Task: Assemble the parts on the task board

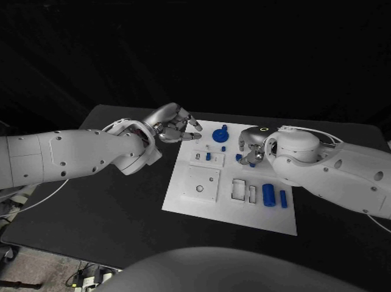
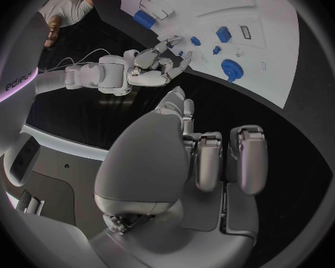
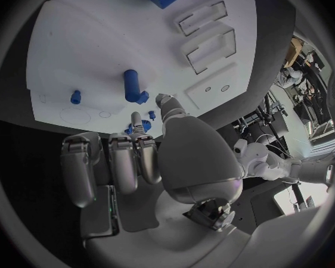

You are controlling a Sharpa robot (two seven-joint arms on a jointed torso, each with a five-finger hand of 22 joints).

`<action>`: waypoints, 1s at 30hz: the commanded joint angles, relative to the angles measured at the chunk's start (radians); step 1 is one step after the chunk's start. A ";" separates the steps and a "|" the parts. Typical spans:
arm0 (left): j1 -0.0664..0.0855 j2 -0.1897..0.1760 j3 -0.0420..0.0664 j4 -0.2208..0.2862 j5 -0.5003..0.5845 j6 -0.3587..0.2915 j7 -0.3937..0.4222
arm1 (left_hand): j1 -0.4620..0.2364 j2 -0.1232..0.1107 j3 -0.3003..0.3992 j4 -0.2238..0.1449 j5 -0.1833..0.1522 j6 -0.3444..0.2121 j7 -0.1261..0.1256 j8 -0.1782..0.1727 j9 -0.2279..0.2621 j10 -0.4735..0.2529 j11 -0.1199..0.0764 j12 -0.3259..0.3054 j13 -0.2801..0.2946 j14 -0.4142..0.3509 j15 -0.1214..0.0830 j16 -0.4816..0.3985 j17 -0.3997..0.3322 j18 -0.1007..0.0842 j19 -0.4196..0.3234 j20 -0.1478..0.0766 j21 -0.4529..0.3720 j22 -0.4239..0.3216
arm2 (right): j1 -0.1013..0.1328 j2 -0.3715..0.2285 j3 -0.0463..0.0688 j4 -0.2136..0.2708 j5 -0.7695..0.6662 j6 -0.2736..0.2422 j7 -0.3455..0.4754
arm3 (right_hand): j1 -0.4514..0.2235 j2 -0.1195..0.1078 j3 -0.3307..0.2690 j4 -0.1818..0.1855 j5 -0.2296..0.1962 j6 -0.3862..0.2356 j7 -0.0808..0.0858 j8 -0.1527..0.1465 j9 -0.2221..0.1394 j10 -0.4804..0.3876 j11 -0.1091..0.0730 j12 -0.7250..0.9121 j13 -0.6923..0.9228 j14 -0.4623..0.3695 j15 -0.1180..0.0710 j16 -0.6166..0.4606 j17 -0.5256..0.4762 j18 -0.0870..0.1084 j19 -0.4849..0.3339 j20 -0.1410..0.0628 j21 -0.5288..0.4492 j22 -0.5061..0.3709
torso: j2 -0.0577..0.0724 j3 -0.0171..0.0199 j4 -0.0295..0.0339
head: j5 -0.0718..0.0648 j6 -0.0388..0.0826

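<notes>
**Both hands at the far end of the board; right hand's grip unclear**

You will find the task board [image 1: 195, 204], a flat white plate with raised rectangular frames and shallow recesses, lying in the middle of the black table [image 1: 90, 225]. Blue parts rest on it: a round gear-shaped piece [image 1: 220, 134] near the far edge, and a ribbed cylinder [image 1: 268, 194] with a slimmer peg [image 1: 283, 199] just beside it toward the near right.

Your right hand [image 1: 251, 148] sits over the board's far portion, fingers curled downward. A small blue piece [image 3: 135, 127] shows at its fingertips, but I cannot tell whether it is held.

Your left hand [image 1: 173, 126] hovers at the board's far left corner, fingers loosely curled and apart, nothing in them.
</notes>
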 commanded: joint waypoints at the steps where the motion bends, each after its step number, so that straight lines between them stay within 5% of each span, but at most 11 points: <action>1: 0.002 0.006 0.001 0.001 -0.008 0.024 -0.020 | 0.001 0.010 0.005 -0.001 0.001 0.004 -0.002 -0.005 -0.001 0.104 0.001 0.000 0.263 0.105 0.003 0.002 0.263 -0.020 0.082 0.003 0.002 0.249 | -0.007 0.010 0.000 -0.017 -0.033 0.037 -0.014 | -0.010 -0.006 0.013 -0.001 -0.015 0.005 0.002 -0.009 0.005 0.107 0.007 0.003 0.263 0.104 0.008 0.003 0.263 -0.011 0.098 0.007 -0.005 0.258 | 0.000 0.0004 0.0009 | 0.000 0.000; 12: 0.002 0.009 0.000 0.001 -0.011 0.036 -0.036 | -0.002 0.015 0.006 -0.001 -0.002 0.004 -0.002 -0.006 -0.002 0.104 0.001 0.000 0.263 0.105 0.003 0.002 0.263 -0.020 0.082 0.002 0.002 0.248 | -0.024 0.037 0.000 -0.067 -0.031 0.022 0.010 | -0.028 -0.017 0.058 -0.012 -0.044 -0.062 0.015 -0.061 0.020 0.107 0.018 0.003 0.263 0.104 0.017 0.003 0.263 -0.005 0.083 0.015 -0.023 0.250 | 0.000 0.0002 -0.0001 | 0.009 0.000; 30: 0.002 0.009 0.000 -0.002 -0.012 0.057 -0.056 | -0.006 0.022 0.007 -0.001 -0.004 0.004 -0.002 -0.006 -0.002 0.104 0.001 0.000 0.263 0.105 0.003 0.002 0.263 -0.020 0.081 0.002 0.000 0.248 | -0.036 0.062 0.000 -0.114 -0.001 -0.016 0.083 | -0.076 -0.015 0.129 -0.010 0.050 -0.018 0.009 -0.073 0.042 0.107 0.014 0.003 0.263 0.104 0.017 0.003 0.263 -0.005 0.084 0.016 -0.023 0.251 | 0.000 0.0006 0.0009 | 0.012 0.000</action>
